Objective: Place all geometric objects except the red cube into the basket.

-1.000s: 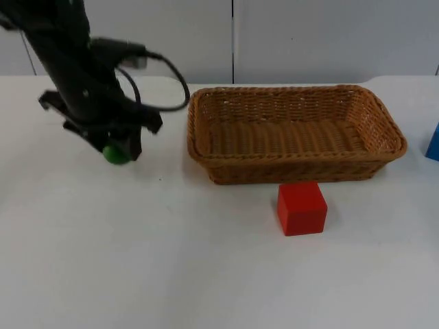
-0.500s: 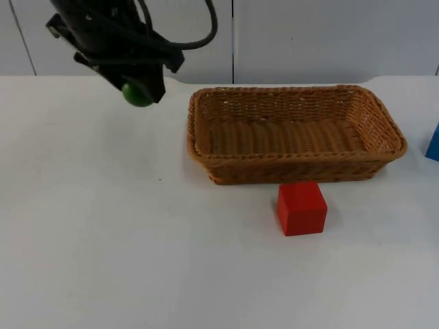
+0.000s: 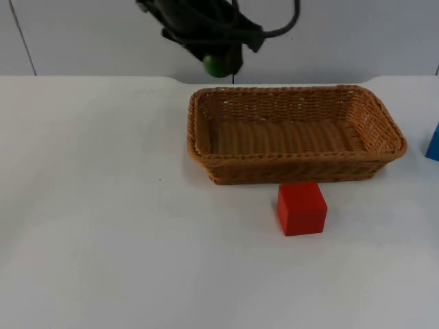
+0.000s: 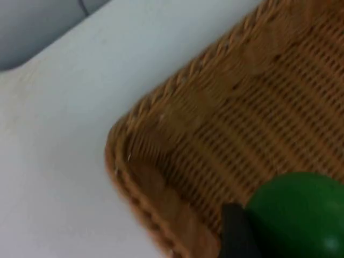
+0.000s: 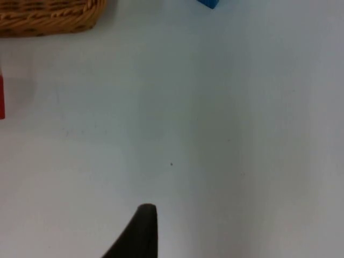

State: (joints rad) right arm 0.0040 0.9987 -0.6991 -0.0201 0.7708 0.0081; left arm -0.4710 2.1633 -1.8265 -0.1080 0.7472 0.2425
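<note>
My left gripper (image 3: 218, 63) hangs high above the far left corner of the wicker basket (image 3: 295, 92), shut on a green ball (image 3: 217, 65). In the left wrist view the green ball (image 4: 298, 215) sits against a black fingertip (image 4: 236, 231) over the basket's corner (image 4: 161, 161). The red cube (image 3: 301, 208) rests on the table just in front of the basket. A blue block (image 3: 433, 142) lies at the table's right edge, also seen as the blue block (image 5: 208, 3) in the right wrist view. One right fingertip (image 5: 141, 228) stands over bare table; that gripper is open.
The basket holds nothing in the top view. The grey partition wall (image 3: 329, 34) stands behind the table. Bare white table (image 3: 103, 226) stretches to the left and front of the basket.
My left arm has lifted the green ball off the table at the left and carried it up and to the right, to above the basket's far left corner.
</note>
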